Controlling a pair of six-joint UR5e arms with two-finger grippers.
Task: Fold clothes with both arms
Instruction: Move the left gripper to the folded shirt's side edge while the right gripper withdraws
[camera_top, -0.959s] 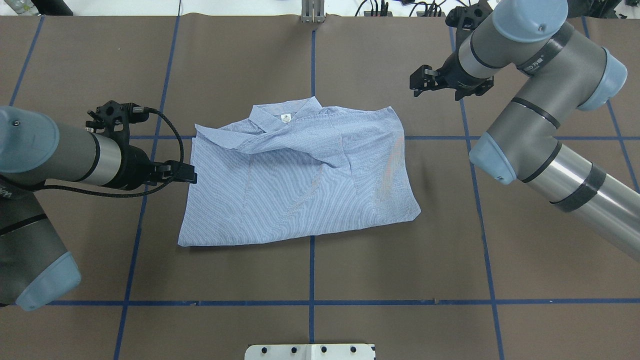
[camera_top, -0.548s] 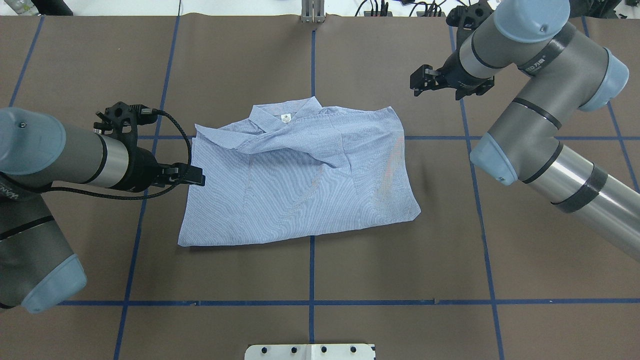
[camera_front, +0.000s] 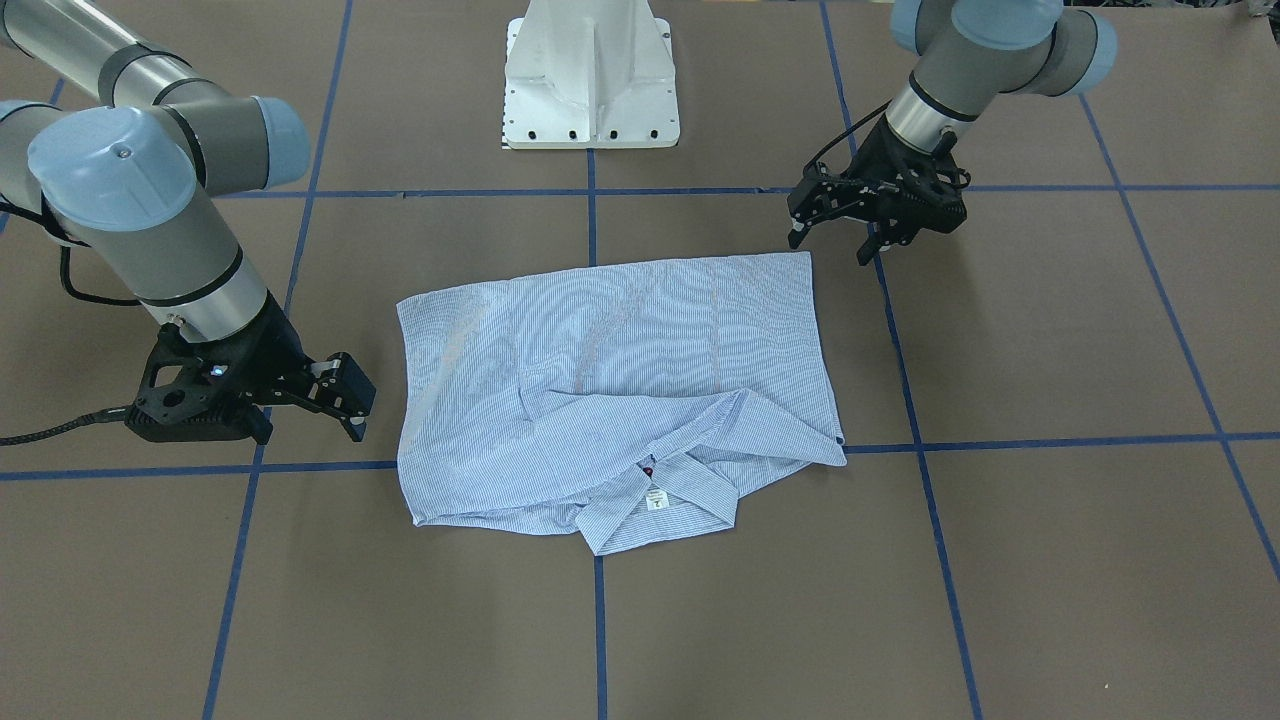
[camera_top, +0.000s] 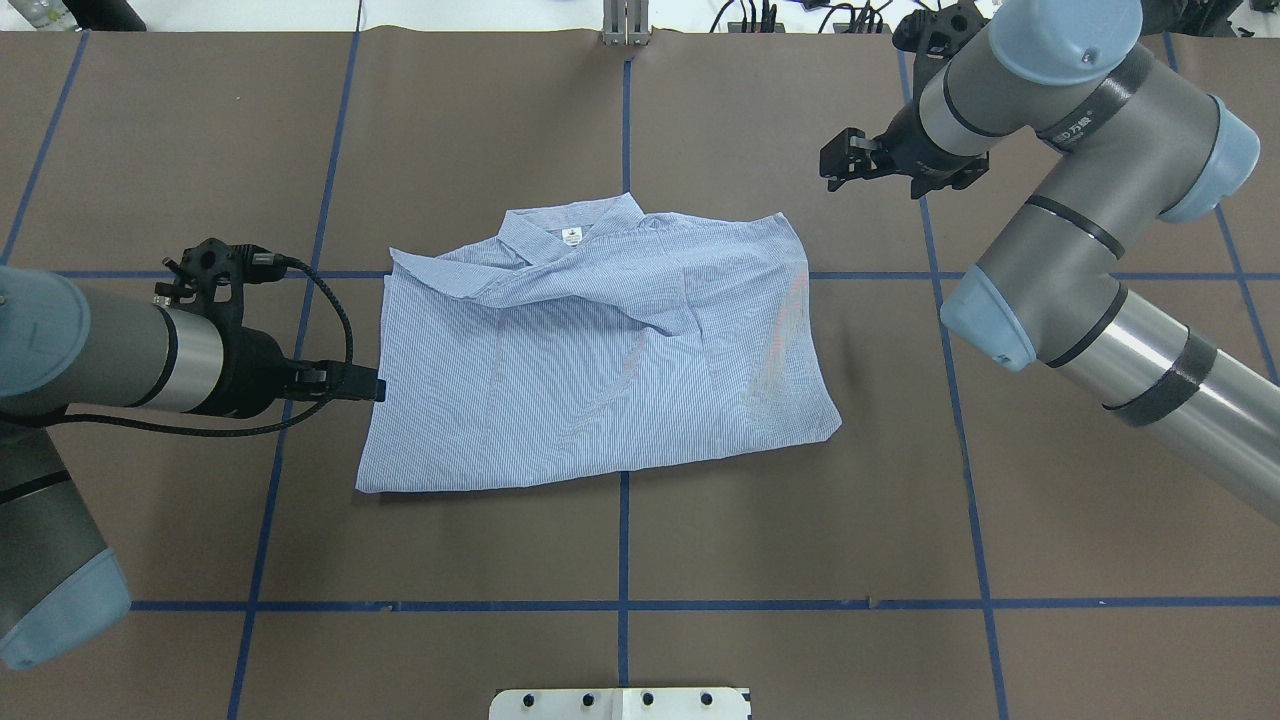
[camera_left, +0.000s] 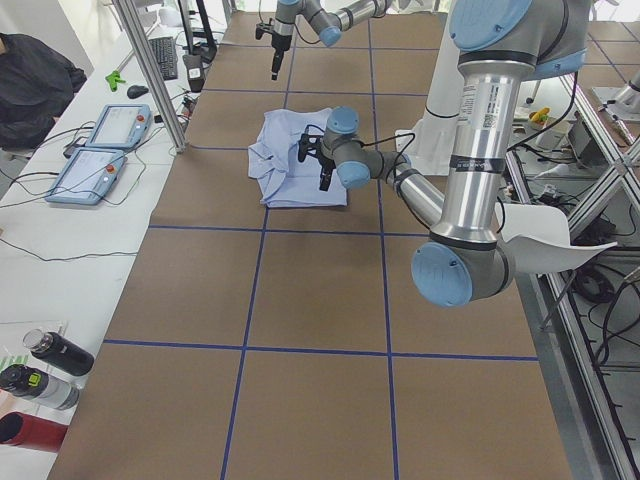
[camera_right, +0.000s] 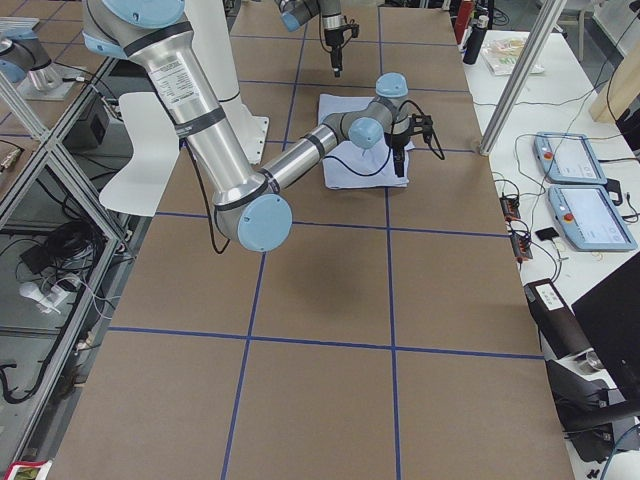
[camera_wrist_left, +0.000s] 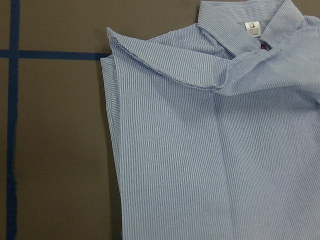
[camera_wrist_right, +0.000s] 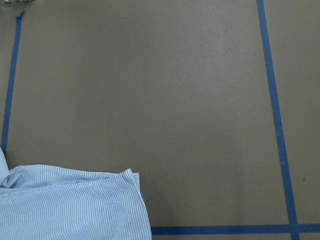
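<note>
The shirt (camera_top: 600, 350) lies in the middle of the table (camera_top: 700, 560). It is folded into a fat block, with the collar (camera_top: 570, 225) on the far side from the robot. The left gripper (camera_top: 375, 385) is just beside the shirt's left edge, and its jaws are spread apart with nothing in them. The right gripper (camera_top: 835, 165) is off past the shirt's far right corner, well apart from the cloth, and its jaws are also apart and hold nothing. I think the next job is to pick up the left edge and fold it over. That could go wrong in a few ways. The edge has more than one layer, so the left gripper may pinch only the top one, and then the layers under it would stay behind and the fold would come apart. A loose flap sits bumpy next to the collar and could bunch up more if the cloth is pulled. With the right gripper so far from the shirt, nothing holds the other side down, so a tug could slide the whole shirt along the table and leave the fold crooked. Some things are hard to see. The sleeves are tucked away, and no pocket shows. Only one small dark red spot shows by the collar, maybe a button. Neither wrist view shows any fingers, and the left gripper does not touch the cloth but hangs well above its height.
</note>
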